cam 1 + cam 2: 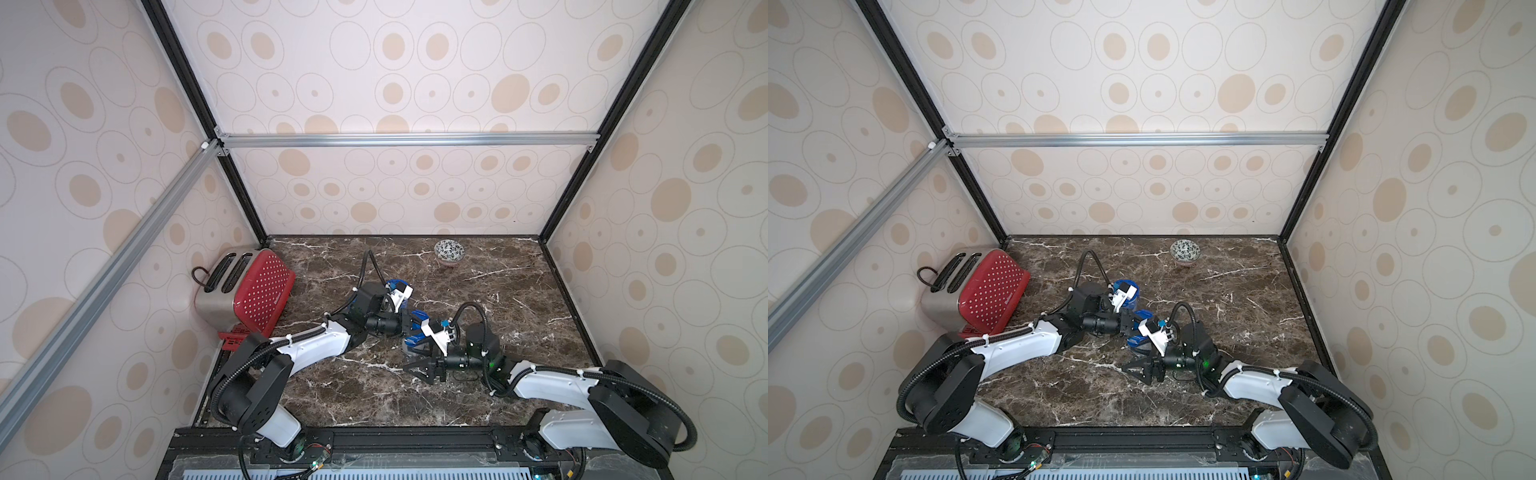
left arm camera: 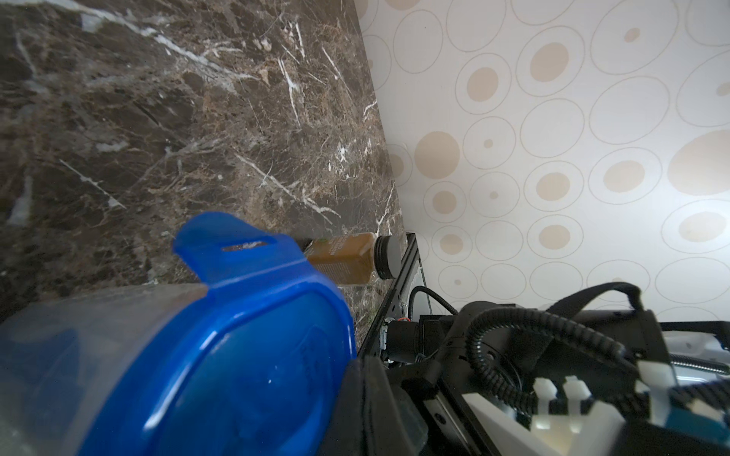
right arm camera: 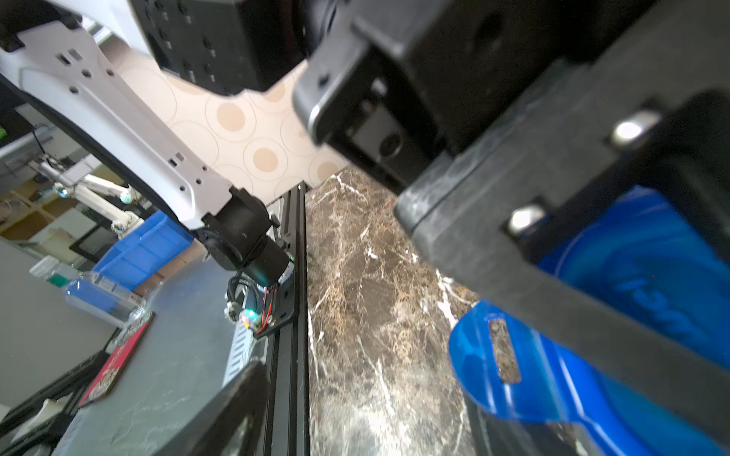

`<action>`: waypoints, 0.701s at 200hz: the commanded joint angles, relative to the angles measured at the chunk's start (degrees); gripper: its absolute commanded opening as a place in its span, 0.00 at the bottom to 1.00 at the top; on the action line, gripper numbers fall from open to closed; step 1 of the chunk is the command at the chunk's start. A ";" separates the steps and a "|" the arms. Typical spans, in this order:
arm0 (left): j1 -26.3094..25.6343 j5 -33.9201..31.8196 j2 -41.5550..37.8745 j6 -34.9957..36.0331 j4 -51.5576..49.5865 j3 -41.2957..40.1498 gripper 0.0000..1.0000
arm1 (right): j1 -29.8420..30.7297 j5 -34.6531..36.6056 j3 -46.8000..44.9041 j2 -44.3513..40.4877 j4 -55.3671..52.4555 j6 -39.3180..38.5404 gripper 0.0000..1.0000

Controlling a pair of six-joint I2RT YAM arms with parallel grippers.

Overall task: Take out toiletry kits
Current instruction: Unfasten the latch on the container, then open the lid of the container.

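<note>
The left claw (image 1: 411, 323) was closed tight at the rim of the blue lid (image 2: 237, 355). Whether it pinched a clip there or only pressed beside it I could not tell, since its own body hid the contact. The right claw (image 1: 410, 369) hovered just beside the same jar (image 1: 412, 351), toward the front of the table (image 1: 374, 399). Its jaws were apart and clamped on nothing, with a flared clip tab (image 3: 493, 355) close by. The toiletry kits showed in no view; I judged them to be inside that clear jar.

With the right claw loose, nothing braced the jar, so a pull on the lid by the left claw alone could lift or tip the whole jar. If the lid then popped, the kits could scatter. The claws sat very near each other, and a careless closing move could knock them together. A small brown bottle (image 2: 339, 258) stood on the table near the right arm, where a sweep of the right arm could topple it.

The jar seemed upright, its long axis vertical and the lid facing up. The kits' own heading could not be read through the cloudy wall (image 2: 79, 335)
</note>
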 commanded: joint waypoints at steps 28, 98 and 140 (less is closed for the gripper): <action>0.14 -3.93 -2.89 3.85 -19.58 5.64 0.23 | 0.34 -5.12 5.84 -7.39 -17.85 -8.80 0.85; 1.32 -5.25 -6.96 9.32 -32.93 18.07 0.43 | 0.20 -2.25 10.31 -13.80 -30.96 -11.25 0.85; 6.71 -17.82 -15.41 16.70 -49.59 24.80 0.62 | 0.10 11.98 18.23 -16.03 -46.61 -12.94 0.87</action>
